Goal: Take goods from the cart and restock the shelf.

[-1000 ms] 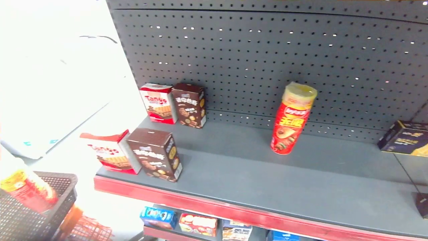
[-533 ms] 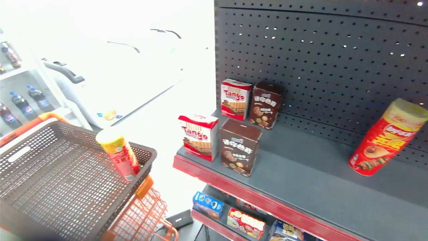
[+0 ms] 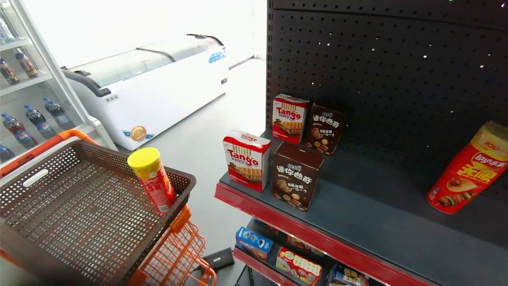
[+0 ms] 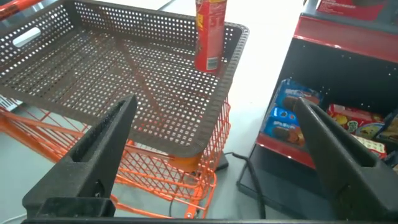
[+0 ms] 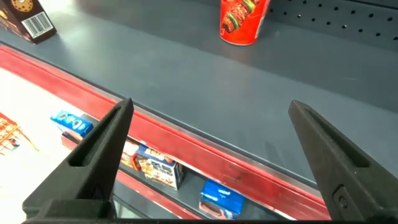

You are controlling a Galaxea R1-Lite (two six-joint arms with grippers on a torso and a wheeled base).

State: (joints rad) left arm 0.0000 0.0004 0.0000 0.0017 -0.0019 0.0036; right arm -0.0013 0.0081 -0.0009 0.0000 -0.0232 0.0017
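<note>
A yellow-lidded can (image 3: 152, 179) stands upright in the basket (image 3: 79, 206) of the cart (image 3: 174, 254), lower left of the head frame. It sits in the basket's corner nearest the shelf (image 3: 357, 222), close against the mesh wall; I cannot tell whether it touches. The left gripper (image 4: 212, 106) is released, jaws spread wide and holding nothing, low beside the cart with the can ahead of it. The right gripper (image 5: 211, 104) is likewise released and empty, in front of the shelf's red edge. The step in hand looks like picking up the can. To do it well, bring the left gripper in over the rim from the basket's open side, since the corner walls block two sides. Clench on the can's middle, below the lid, and lift straight up until the base clears the rim before swinging across. On the shelf a second can (image 3: 466, 171) stands at the right of the frame and four boxes (image 3: 295, 180) near the centre. The bare stretch between them offers room, and just beside the second can seems the tidy spot.
</note>
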